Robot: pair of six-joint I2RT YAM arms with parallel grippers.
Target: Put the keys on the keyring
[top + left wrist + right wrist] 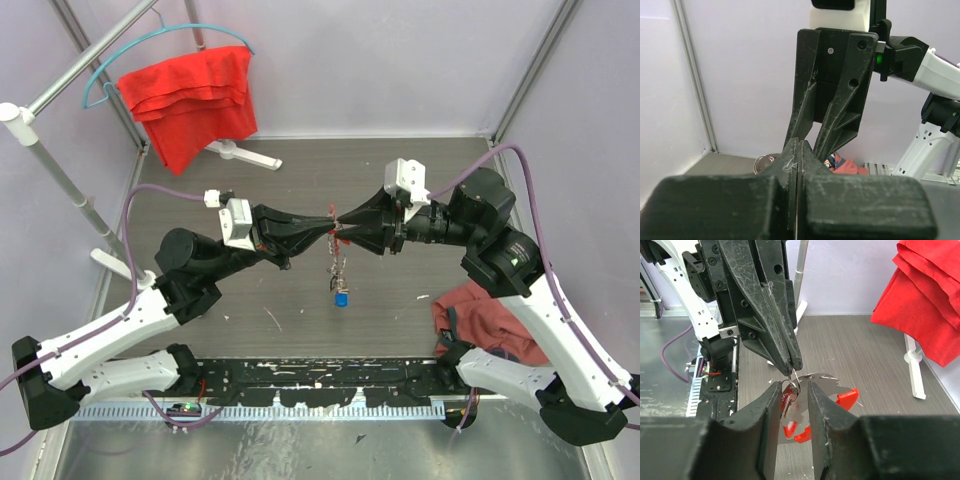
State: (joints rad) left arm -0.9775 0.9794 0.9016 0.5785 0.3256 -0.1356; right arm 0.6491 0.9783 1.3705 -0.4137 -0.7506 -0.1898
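**Bimanual threading, mid-air stage.** The left gripper [794, 366] and right gripper [794, 390] meet tip to tip above the middle of the table [400, 170].

(a) Left gripper: jaws fully closed, pinching the thin wire ring [792, 381], which shows just under its tip.

(b) Right gripper: jaws partly open, one on either side of the ring and of one key [789, 407]. That key does not fill the gap between them, so no firm grip can be read here.

(c) The keys [826, 381]: silver blades fan out behind the right fingers toward 3 o'clock of the ring, with a red head [847, 397] at their far end. In the top view the bunch hangs from the meeting point toward 6 o'clock and ends in a blue tag [341, 299], clear of the table.

(d) Surroundings: a red cloth [190, 95] hangs at 10 o'clock of the table, well apart from the work.

**Progress (judged).** The task appears well along. Several keys dangle as one bunch from the pinched ring, and no loose key shows on the table. The key between the right jaws is probably the one in hand, but whether its hole has passed the ring's split cannot be told. What is left is seating that key and then letting the bunch go.
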